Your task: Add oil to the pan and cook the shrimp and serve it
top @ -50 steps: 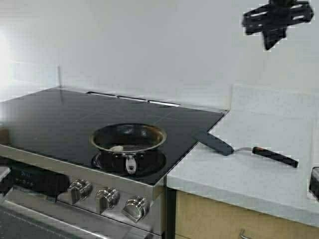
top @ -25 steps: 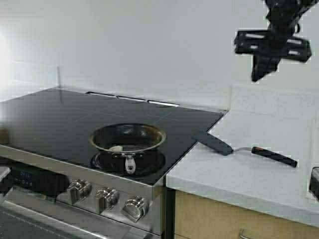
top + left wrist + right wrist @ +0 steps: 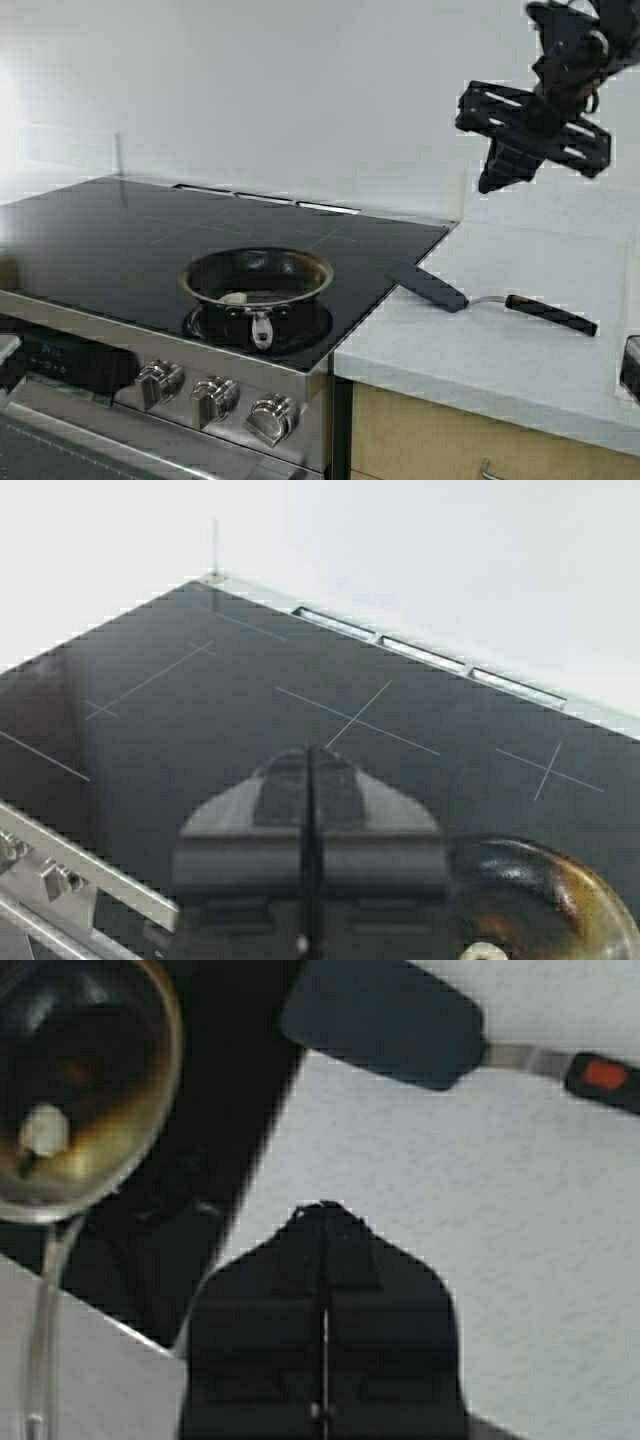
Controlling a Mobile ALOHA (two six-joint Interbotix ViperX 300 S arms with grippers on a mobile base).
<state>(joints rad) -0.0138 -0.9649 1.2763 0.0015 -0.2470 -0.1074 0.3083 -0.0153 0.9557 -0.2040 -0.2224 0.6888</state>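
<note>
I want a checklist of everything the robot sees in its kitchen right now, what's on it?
Surface: black glass stovetop, white counter beside it.
Job's things: pan on the front burner, shrimp inside; oil not seen.
Clutter: spatula, blade overlapping the stovetop edge, handle on the counter.
Grippers: right gripper shut, raised above the counter; left gripper shut, over the stovetop near the pan.
Cables: nothing seen.
Surroundings: white wall, stove knobs, wooden cabinet below.

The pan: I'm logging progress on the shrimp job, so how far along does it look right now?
Done: the shrimp lies in the pan on the stovetop, with a yellowish film around it, perhaps oil. In hand: nothing; the right gripper hangs shut above the counter, the left gripper shut over the stovetop. Left: take the spatula, finish cooking, serve.
</note>
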